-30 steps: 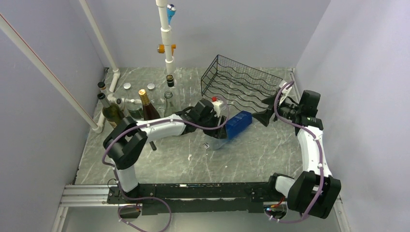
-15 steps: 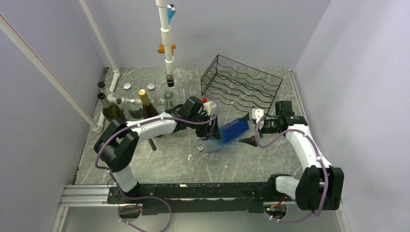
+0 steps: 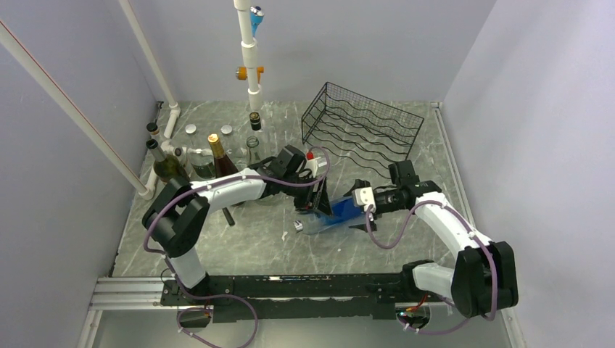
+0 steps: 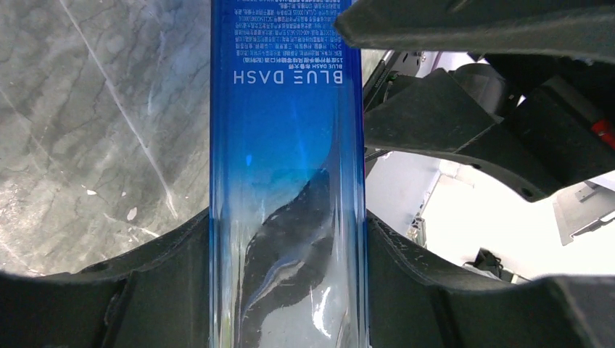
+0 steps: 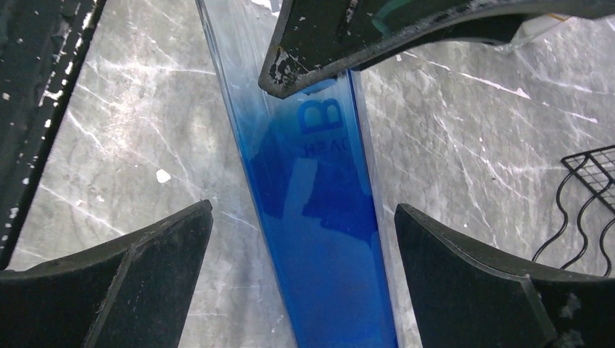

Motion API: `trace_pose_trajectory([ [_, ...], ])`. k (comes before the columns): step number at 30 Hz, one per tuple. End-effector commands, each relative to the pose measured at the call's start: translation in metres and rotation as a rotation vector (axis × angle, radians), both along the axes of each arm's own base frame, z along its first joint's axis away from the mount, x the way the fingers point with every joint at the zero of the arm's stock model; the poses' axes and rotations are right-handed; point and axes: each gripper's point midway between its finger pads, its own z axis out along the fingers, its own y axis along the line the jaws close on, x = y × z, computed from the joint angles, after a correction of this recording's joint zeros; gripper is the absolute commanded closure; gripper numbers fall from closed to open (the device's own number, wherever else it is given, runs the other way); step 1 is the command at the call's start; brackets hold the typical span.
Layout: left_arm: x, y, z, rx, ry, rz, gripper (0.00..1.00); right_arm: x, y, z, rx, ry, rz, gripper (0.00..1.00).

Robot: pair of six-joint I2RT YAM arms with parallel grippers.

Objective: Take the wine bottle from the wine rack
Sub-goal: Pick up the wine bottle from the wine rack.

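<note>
Jaws, left gripper [image 3: 317,199]: clenched on blue bottle [image 4: 286,145], glass filling gap | right gripper [image 5: 301,217]: spread wide, straddling bottle, not touching | rack [image 3: 362,130]: beyond both grippers, bottle clear of it

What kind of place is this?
Likely a robot lab test booth: plain walls around a marbled tabletop, a left arm and right arm bolted down, a wine rack and blue bottle as props.
</note>
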Motion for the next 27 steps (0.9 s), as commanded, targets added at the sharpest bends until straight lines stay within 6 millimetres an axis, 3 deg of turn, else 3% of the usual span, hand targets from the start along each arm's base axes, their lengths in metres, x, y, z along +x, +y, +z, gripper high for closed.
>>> trace_pose_trajectory([
  [1, 0.000, -0.020, 0.050, -0.163, -0.025, -0.075, 1.00, 0.013, 0.007, -0.008, -0.034, -0.089, 0.015, 0.00],
  [20, 0.000, -0.031, 0.058, -0.228, 0.015, -0.097, 1.00, 0.009, 0.024, -0.036, -0.133, -0.095, 0.059, 0.04],
  [27, 0.000, -0.032, 0.059, -0.236, 0.022, -0.105, 1.00, 0.006, 0.030, -0.044, -0.165, -0.080, 0.080, 0.15],
])
